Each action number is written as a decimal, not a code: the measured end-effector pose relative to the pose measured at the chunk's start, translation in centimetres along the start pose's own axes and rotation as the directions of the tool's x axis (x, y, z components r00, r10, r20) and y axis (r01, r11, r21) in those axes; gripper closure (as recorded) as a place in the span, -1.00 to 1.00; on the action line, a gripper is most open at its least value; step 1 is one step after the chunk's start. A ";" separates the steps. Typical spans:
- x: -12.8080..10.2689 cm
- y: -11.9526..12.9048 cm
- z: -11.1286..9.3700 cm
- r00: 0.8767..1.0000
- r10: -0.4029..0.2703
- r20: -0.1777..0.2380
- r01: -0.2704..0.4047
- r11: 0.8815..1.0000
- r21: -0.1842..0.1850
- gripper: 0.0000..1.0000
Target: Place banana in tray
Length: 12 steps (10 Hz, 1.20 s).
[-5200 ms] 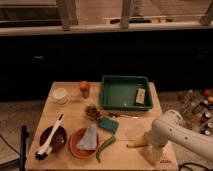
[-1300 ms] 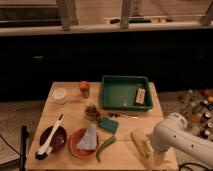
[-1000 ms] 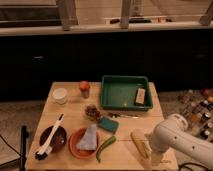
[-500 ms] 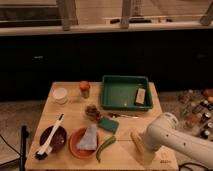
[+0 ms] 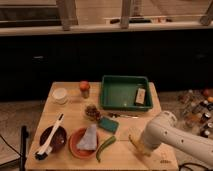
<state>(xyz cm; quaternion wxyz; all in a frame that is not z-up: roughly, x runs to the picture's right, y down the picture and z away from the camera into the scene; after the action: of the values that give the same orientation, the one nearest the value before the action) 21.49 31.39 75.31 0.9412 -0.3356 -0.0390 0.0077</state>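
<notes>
Bending down from the right, the gripper sits at the banana.

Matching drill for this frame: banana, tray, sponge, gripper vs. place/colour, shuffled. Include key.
1. banana
2. tray
3. sponge
4. gripper

A. teal, just in front of the tray
B. down at the banana, near the right front edge of the table
C. yellow, lying on the table outside the tray
D. green, at the far side of the table

Pairs: 1-C, 2-D, 3-A, 4-B
</notes>
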 end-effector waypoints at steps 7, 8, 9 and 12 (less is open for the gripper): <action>1.7 0.4 -2.1 1.000 -0.012 0.002 0.012 0.999 0.047 1.00; 1.7 0.4 -3.0 1.000 -0.025 0.002 0.025 0.998 0.059 1.00; 1.5 0.5 -3.6 0.999 -0.042 0.003 0.042 0.997 0.067 1.00; 0.7 0.5 -5.0 0.996 -0.093 0.005 0.093 0.992 0.085 1.00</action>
<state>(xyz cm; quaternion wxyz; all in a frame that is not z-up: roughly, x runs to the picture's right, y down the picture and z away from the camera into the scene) 22.58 28.67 71.18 0.9536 -0.2934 -0.0583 -0.0330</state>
